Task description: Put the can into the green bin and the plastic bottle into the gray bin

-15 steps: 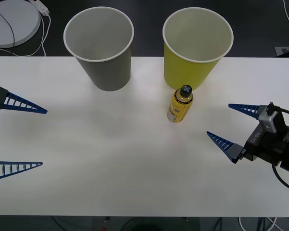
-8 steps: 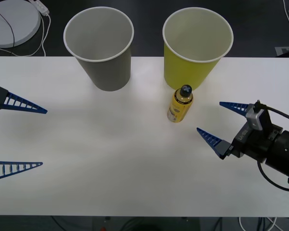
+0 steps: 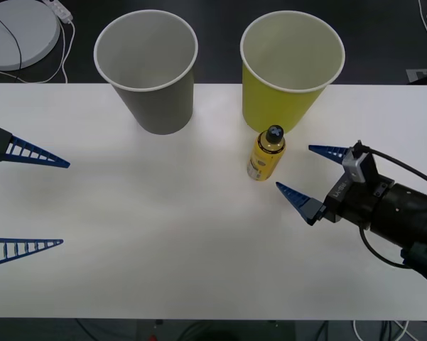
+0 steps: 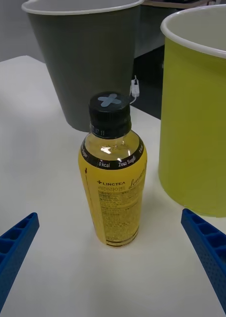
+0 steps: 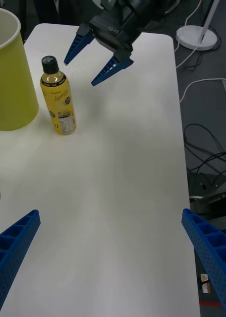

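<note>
Your right gripper (image 3: 302, 170) sits spread just right of the upright plastic bottle (image 3: 266, 153); grip its slick, top-heavy body mid-label.

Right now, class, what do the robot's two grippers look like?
Both have two blue, ribbed, wedge-shaped fingers tapering to points. The right gripper sits on a black cylindrical wrist with a small gray box and a black cable on it. The left gripper shows just its fingers.

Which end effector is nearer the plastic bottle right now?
The right end effector is nearer: open, just beside the upright plastic bottle, on its right, fingers pointed at it. The left end effector is open at the table's far left edge.
</note>
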`<state>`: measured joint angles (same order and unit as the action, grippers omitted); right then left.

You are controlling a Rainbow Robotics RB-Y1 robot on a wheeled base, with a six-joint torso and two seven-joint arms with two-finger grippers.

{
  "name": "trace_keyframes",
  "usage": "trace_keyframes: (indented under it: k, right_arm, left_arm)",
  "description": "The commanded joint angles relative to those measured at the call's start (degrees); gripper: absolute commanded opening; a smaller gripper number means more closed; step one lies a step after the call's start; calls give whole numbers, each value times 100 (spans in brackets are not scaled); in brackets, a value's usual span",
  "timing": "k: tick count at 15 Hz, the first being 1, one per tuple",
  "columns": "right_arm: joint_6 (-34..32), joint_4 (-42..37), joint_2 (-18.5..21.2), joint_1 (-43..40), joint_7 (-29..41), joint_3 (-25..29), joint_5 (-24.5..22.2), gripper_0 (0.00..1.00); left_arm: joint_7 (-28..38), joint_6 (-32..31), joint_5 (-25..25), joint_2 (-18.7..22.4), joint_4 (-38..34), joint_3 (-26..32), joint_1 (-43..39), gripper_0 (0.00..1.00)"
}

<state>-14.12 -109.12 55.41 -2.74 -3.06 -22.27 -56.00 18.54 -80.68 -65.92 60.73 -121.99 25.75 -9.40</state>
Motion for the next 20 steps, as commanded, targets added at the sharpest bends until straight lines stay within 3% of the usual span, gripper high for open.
trace_keyframes:
  k: [1,20]
  right_arm:
    - [-3,155,-101,221,-1,-146,2,100]
    - [15,1236,-918,1452,-1,-823,-209,100]
  left_arm:
    - [0,0,0,0,0,0,0,100]
    - [0,0,0,0,0,0,0,100]
